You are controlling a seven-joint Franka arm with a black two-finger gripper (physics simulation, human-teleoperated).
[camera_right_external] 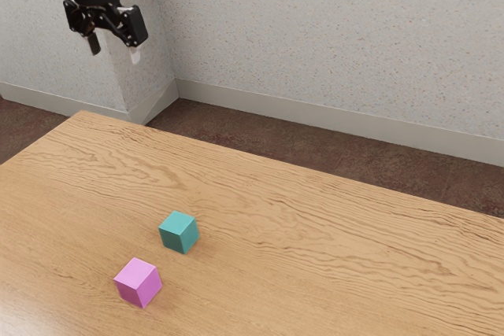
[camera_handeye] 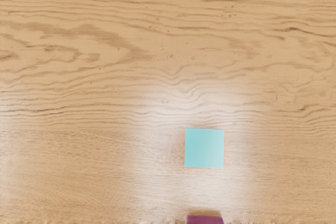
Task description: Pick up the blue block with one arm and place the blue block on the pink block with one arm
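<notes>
A teal-blue block (camera_right_external: 179, 231) rests on the wooden table (camera_right_external: 331, 241) toward its front. Just in front of it, toward the exterior view's left, sits a pink block (camera_right_external: 138, 281), a small gap apart. My gripper (camera_right_external: 114, 47) hangs high above the table's far left corner, open with nothing between its fingers. In the wrist view the blue block (camera_handeye: 204, 148) appears as a light square from straight above, and a sliver of the pink block (camera_handeye: 205, 219) shows beyond it at the frame's edge.
The table's far edge runs diagonally past a dark floor (camera_right_external: 315, 143). A speckled wall with a white baseboard (camera_right_external: 339, 120) stands behind, with a wall corner (camera_right_external: 142, 76) below my gripper. Bare wood surrounds both blocks.
</notes>
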